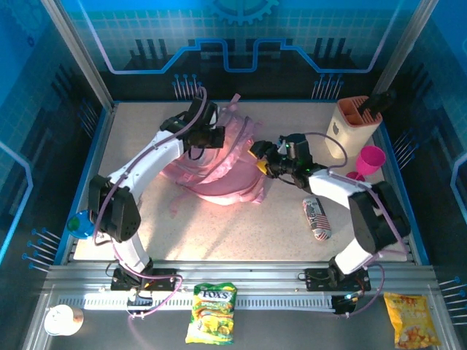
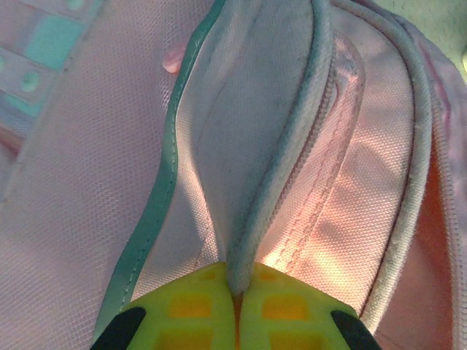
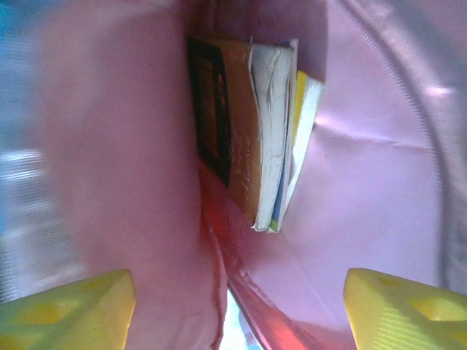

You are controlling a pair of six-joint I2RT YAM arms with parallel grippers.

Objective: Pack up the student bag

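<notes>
The pink student bag [image 1: 222,173] lies in the middle of the table, its mouth facing right. My left gripper [image 1: 215,136] is at the bag's upper rim. In the left wrist view its yellow fingers [image 2: 191,310] are shut on the pale piped edge of the student bag [image 2: 292,146], holding it up. My right gripper [image 1: 260,159] is at the bag's mouth. It stands open [image 3: 239,292], with nothing between its fingers. Inside the bag [image 3: 109,146] I see an orange book [image 3: 241,124] and thinner books behind it, standing against the lining.
A cream and orange holder [image 1: 354,124] and a pink cup [image 1: 370,159] stand at the back right. A striped can [image 1: 317,218] lies right of the bag. A blue ball [image 1: 80,223] sits at the left edge. Two snack packets [image 1: 211,312] [image 1: 410,319] lie in front of the rail.
</notes>
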